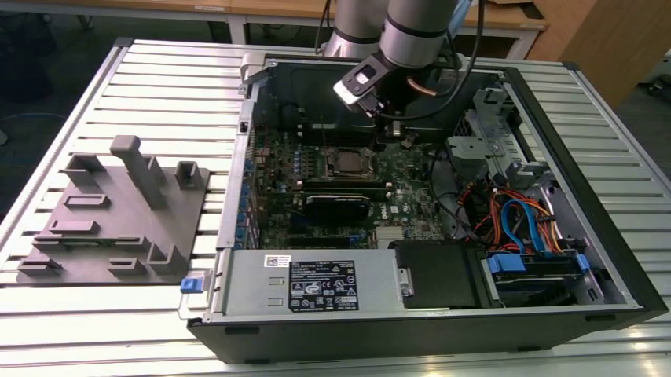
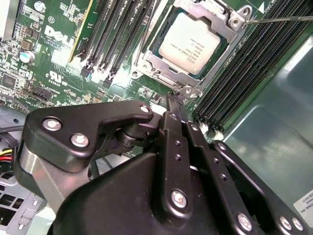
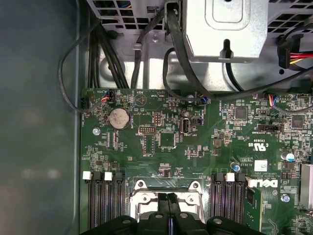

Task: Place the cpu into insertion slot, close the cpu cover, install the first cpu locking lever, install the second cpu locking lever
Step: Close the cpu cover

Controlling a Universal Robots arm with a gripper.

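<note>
Claw first: the gripper (image 2: 175, 100) is sitting with its two black fingers (image 3: 166, 203) pressed together and nothing between them that I can see. In the second wrist view the tips are hovering just beside the small tab at the edge of the cpu cover (image 2: 161, 64); I can't tell if they're actually touching it.

The cpu (image 2: 191, 43) is lying flat in the insertion slot (image 1: 343, 162), silvery top facing up. The cover is lying down around it, with the chip showing through the window. A thin metal lever rod (image 2: 281, 19) is sticking out sideways from the cover's far corner. I can't make out whether it's hooked.

Long black memory slots (image 2: 120, 29) are running along both sides of the socket. In the first wrist view I'm looking across the green motherboard (image 3: 205, 147), with a coin battery (image 3: 119, 118) and bundles of black cables (image 3: 105, 54) past it.

In the exterior view the arm (image 1: 414, 31) is reaching down into the open computer case (image 1: 419, 334), and the gripper is hanging just beyond the socket. The case is lying on a slatted table (image 1: 157, 71), with a grey plastic fixture (image 1: 115, 220) well off to the exterior view's left.
</note>
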